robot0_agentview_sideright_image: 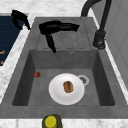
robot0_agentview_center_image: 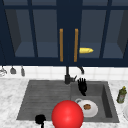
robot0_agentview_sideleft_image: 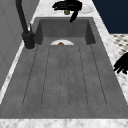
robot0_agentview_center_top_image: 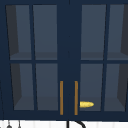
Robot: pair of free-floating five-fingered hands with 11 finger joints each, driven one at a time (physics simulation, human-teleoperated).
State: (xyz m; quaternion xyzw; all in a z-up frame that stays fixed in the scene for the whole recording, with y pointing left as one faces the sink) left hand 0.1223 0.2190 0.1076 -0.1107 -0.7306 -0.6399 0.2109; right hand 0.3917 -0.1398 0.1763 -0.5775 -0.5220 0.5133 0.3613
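My right hand point(robot0_agentview_center_image: 82, 86) hovers open over the back of the sink basin point(robot0_agentview_center_image: 106, 100), just right of the black faucet point(robot0_agentview_center_image: 67, 75), and touches nothing. In the side views the right hand point(robot0_agentview_sideright_image: 57, 27) point(robot0_agentview_sideleft_image: 67, 5) lies flat, with straight fingers and the thumb hanging down. Below it, on the basin floor, a white plate point(robot0_agentview_center_image: 92, 111) point(robot0_agentview_sideright_image: 56, 93) carries a brown round piece of food point(robot0_agentview_center_image: 87, 107) point(robot0_agentview_sideright_image: 68, 86). My left hand point(robot0_agentview_center_image: 40, 119) point(robot0_agentview_sideleft_image: 122, 63) point(robot0_agentview_sideright_image: 19, 17) hangs at the sink's front edge by the drainboard, fingers drooping, holding nothing. A large red ball point(robot0_agentview_center_image: 67, 114) shows at the front edge.
A green bottle with a yellow cap point(robot0_agentview_center_image: 121, 95) point(robot0_agentview_sideright_image: 51, 121) stands on the marble counter right of the sink, beside a white dish point(robot0_agentview_center_image: 125, 111). A small red thing point(robot0_agentview_sideright_image: 37, 74) lies in the basin. Above is a glass-door cabinet with gold handles point(robot0_agentview_center_top_image: 61, 97), holding a yellow object point(robot0_agentview_center_top_image: 86, 104).
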